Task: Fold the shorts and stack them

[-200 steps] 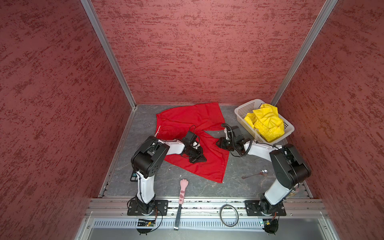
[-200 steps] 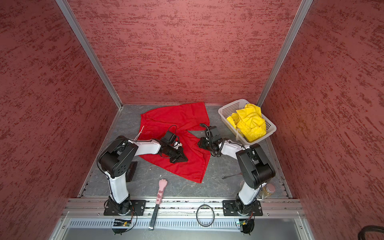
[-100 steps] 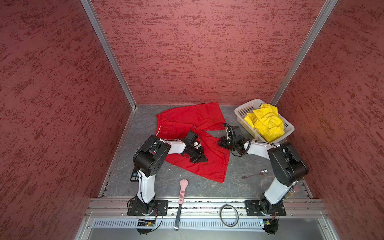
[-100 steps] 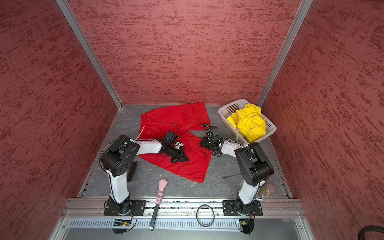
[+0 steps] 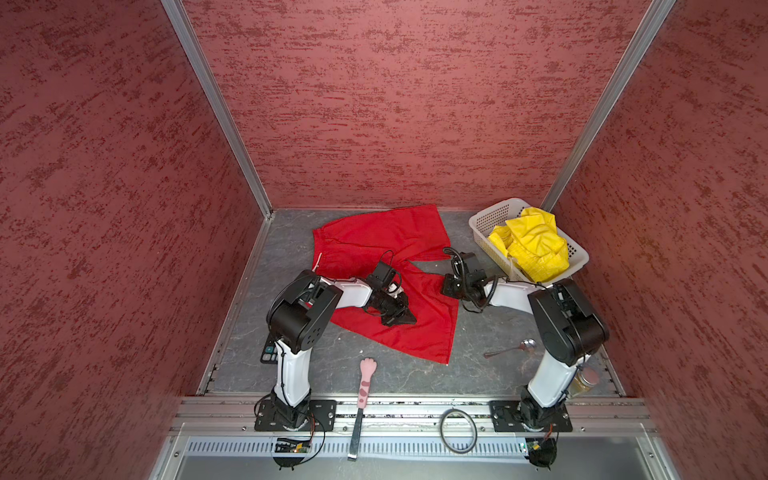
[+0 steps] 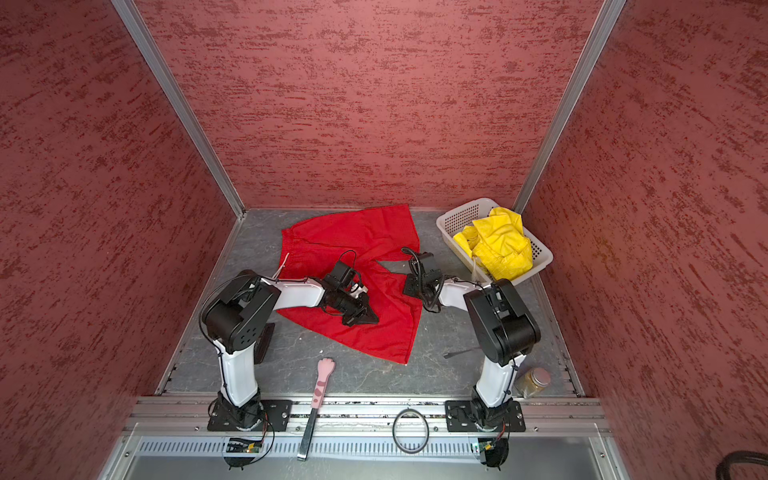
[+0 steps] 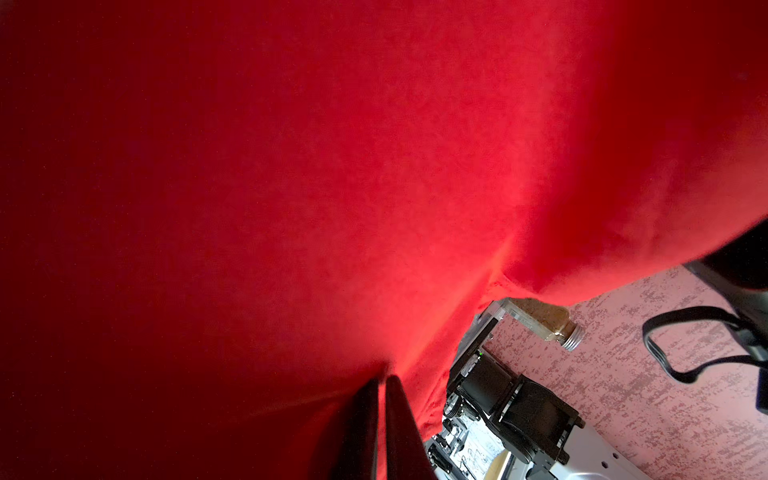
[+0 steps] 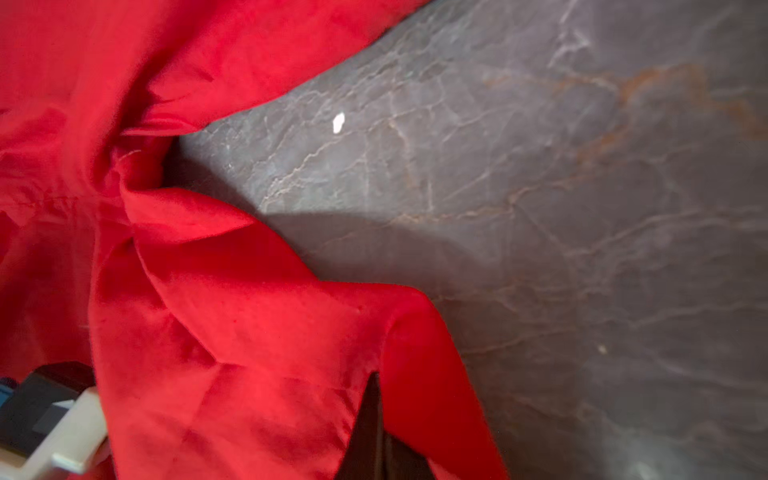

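Observation:
The red shorts (image 5: 374, 241) lie spread on the grey table (image 5: 286, 253), waistband to the left, seen in both top views. My left gripper (image 5: 409, 319) rests on the near leg, shut on a pinch of red cloth; in the left wrist view its jaws (image 7: 382, 376) meet in the fabric. My right gripper (image 5: 445, 287) is shut on the inner edge of that same leg, near the hem; the right wrist view shows the red shorts (image 8: 232, 316) folded over its closed tips (image 8: 376, 380). The yellow shorts (image 5: 536, 245) sit crumpled in the white basket (image 5: 486, 216).
A pink paw-shaped tool (image 5: 365, 382) lies near the front edge. A spoon (image 5: 511, 349) and a small jar (image 5: 584, 380) are by the right arm's base. A dark remote (image 5: 269, 353) sits by the left arm. A black ring (image 5: 457, 430) lies on the front rail.
My right gripper has closed on the edge of the red leg. My left gripper stays shut on the cloth, about where it was.

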